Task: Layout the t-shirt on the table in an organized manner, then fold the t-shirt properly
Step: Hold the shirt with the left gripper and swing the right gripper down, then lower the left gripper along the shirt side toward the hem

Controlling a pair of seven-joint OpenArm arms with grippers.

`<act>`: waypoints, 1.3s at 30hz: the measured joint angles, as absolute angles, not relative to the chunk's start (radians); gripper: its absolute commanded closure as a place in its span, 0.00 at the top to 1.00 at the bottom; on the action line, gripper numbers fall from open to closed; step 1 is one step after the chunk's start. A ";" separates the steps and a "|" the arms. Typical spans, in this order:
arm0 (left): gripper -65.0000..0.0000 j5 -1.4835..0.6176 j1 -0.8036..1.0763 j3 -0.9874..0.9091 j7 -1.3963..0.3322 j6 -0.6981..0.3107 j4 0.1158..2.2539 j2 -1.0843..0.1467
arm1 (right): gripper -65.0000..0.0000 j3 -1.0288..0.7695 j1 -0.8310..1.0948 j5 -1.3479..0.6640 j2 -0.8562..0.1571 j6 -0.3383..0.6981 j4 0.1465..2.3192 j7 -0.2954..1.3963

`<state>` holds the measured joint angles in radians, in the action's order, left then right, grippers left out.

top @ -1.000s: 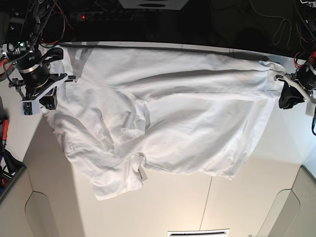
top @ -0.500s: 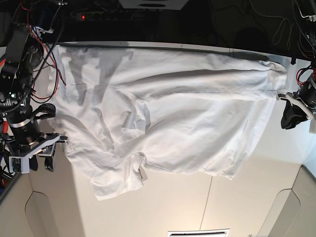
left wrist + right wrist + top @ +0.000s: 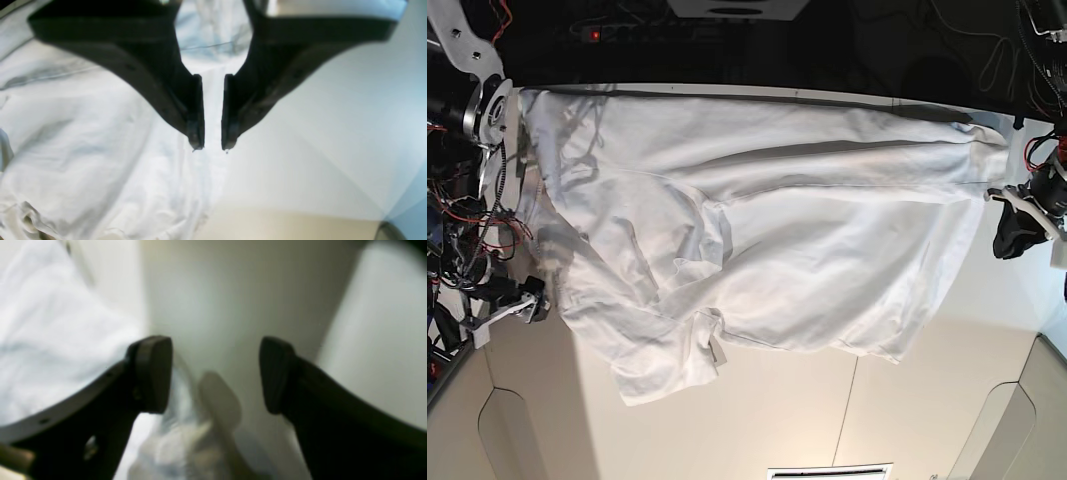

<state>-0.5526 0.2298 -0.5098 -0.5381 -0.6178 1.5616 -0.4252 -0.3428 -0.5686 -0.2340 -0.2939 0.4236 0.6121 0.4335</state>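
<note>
The right gripper (image 3: 215, 375) has its jaws spread wide with nothing between them; it hangs just past the left border of the t-shirt (image 3: 757, 240) in the base view, over bare desk (image 3: 827, 410), with a rumpled bit of cloth just under it in its own wrist view. The left gripper (image 3: 212, 113) shows its jaws drawn nearly together, a narrow slot left open, and no cloth is pinched in that slot; it sits at the right edge of the shirt, where the cloth ends and the desk begins. The t-shirt lies spread across the far half of the desk, reaching its far edge, fairly flat on the right and middle, but bunched and doubled over at the near left, where a sleeve or corner is folded onto itself. It looks light, limp and thin, so it will likely drape, drag and wrinkle rather than hold any shape, and a pull at one point should tug the whole sheet. Hems, corners and sleeve ends seem the sensible places to pinch, taken low against the desk. The crumpled near-left patch probably needs opening out before any fold. Around the shirt lie only the desk's thin seam lines and, along the far side and at the left, loose cables (image 3: 477, 225) and dark equipment that a sweeping arm could snag.
</note>
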 measured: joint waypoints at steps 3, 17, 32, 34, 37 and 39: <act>0.20 -0.552 0.229 -0.509 -0.538 -0.618 1.562 -0.403 | 0.62 -0.342 -0.583 -0.283 -0.280 0.509 0.531 0.420; 0.20 -0.551 0.229 -0.509 -0.542 -0.618 1.562 -0.393 | 0.21 -0.342 -0.582 -0.231 -0.257 0.493 0.529 0.413; 0.20 -0.603 -0.270 -0.467 -0.554 -0.471 1.097 -0.440 | 0.00 -0.343 -0.545 -0.249 -0.255 0.503 0.532 0.379; 0.20 -0.606 -0.381 -0.416 -0.551 -0.471 0.914 -0.463 | 0.00 -0.343 -0.543 -0.255 -0.255 0.505 0.532 0.377; 0.24 -0.590 -0.542 -0.321 -0.540 -0.476 0.643 -0.472 | 0.00 -0.343 -0.540 -0.281 -0.255 0.507 0.532 0.380; 0.33 -0.554 -0.621 -0.255 -0.488 -0.479 0.501 -0.465 | 0.00 -0.343 -0.538 -0.294 -0.254 0.511 0.532 0.383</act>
<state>-0.5537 -0.6212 -0.2546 -0.4877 -0.4793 0.5011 -0.4648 -0.3428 -0.5381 -0.2943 -0.2543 0.5114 0.5316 0.3828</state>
